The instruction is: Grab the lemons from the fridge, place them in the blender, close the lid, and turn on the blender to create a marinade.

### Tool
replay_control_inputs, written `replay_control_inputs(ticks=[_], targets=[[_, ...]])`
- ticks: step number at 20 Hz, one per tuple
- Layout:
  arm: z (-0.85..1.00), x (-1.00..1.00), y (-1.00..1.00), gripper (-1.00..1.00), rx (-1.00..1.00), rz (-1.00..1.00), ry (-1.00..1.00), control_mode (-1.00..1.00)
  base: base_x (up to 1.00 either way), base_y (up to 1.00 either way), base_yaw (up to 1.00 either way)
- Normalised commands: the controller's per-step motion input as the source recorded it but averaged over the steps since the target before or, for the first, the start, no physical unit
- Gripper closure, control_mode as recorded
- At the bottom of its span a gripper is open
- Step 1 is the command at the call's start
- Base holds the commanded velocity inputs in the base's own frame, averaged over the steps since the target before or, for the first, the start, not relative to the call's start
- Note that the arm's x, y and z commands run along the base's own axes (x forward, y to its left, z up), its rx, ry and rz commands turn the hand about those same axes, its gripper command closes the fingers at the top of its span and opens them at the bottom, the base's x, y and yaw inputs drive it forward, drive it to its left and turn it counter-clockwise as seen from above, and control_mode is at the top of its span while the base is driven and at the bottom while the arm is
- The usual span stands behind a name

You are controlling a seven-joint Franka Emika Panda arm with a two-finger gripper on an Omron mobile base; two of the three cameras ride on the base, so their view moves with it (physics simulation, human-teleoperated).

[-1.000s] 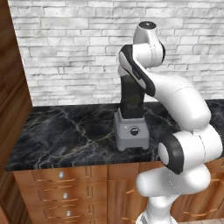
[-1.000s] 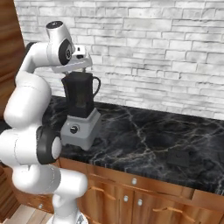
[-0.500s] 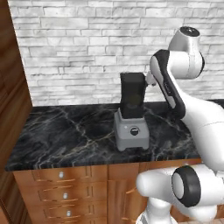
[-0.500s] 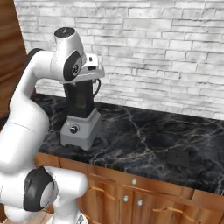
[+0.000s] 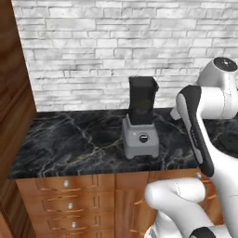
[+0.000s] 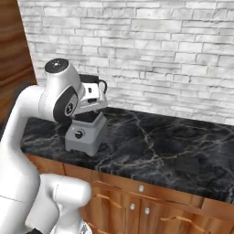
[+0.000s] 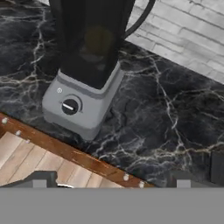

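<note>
While the white robot arm bends across the right side of the left base view, the blender (image 5: pixel 140 122) stands at the centre of that frame on a black marble desk (image 5: pixel 74 144). Its light grey boxy base carries 1 round black knob (image 5: pixel 143 138) on the front, and a tall dark smoky jar (image 5: pixel 142 100) rises from it. In the hand view the blender sits in the upper left of the frame, and a dim yellowish shape, possibly a lemon (image 7: pixel 97 40), shows through the jar wall; I cannot tell more through the dark glass. The jar's handle curves out at the upper middle of that frame. A small flat black square, the lid (image 7: pixel 217 167), lies on the desk at the right edge of the hand view, well apart from the blender. In the right base view the arm's upper joint covers much of the blender at the left of the frame. The claw's fingers are clear at the bottom edge of the hand view, so I can tell that they are spread. Behind the desk runs a white brick wall (image 5: pixel 116 42); below it are brown wooden drawers (image 5: pixel 65 204).
</note>
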Motion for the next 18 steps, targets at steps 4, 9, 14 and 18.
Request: replay_control_inputs(ticks=[4,9,14,18], targets=[[0.0,0.0,0.0,-1.0,0.0,0.0,0.0,1.0,-1.0,-0.01,0.67],[0.0,0.0,0.0,-1.0,0.0,0.0,0.0,1.0,-0.82,0.0,0.91],[0.0,0.0,0.0,-1.0,0.0,0.0,0.0,1.0,-0.59,0.29,0.94],[0.0,0.0,0.0,-1.0,0.0,0.0,0.0,1.0,-0.03,0.82,0.85]])
